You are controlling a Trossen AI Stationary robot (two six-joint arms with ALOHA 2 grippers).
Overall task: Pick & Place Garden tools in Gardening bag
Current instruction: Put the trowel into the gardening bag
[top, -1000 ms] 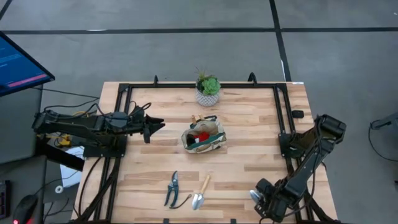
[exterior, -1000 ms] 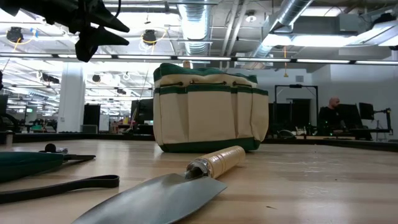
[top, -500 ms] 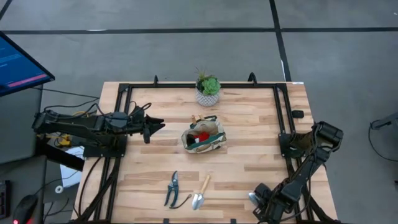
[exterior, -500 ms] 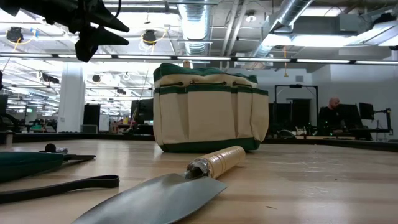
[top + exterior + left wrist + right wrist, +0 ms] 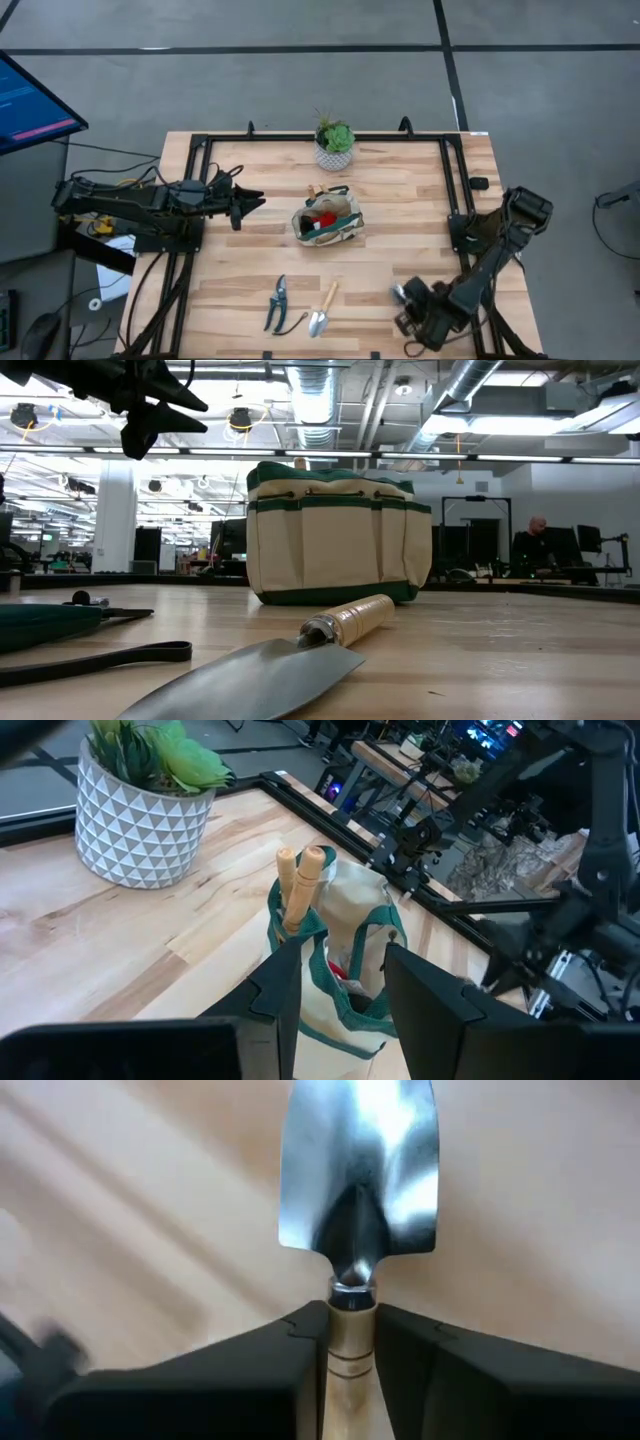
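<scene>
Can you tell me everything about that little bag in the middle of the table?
The bag is a small tote of beige cloth with dark green trim and a row of pockets around its side. It stands upright on the wooden table, near the middle, its top open. Two wooden handles stick up at one end, and something red shows inside. The plant pot stands beyond it, not touching.

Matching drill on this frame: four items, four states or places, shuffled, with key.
1. pruning shears
2. gardening bag
3. left gripper
4. right gripper

A. mid-table, wooden handles poking out
B. closed on held trowel at its handle
C. flat on the table beside loose trowel
D. open, in the air left of the bag

Pairs: 1-C, 2-A, 3-D, 4-B
</scene>
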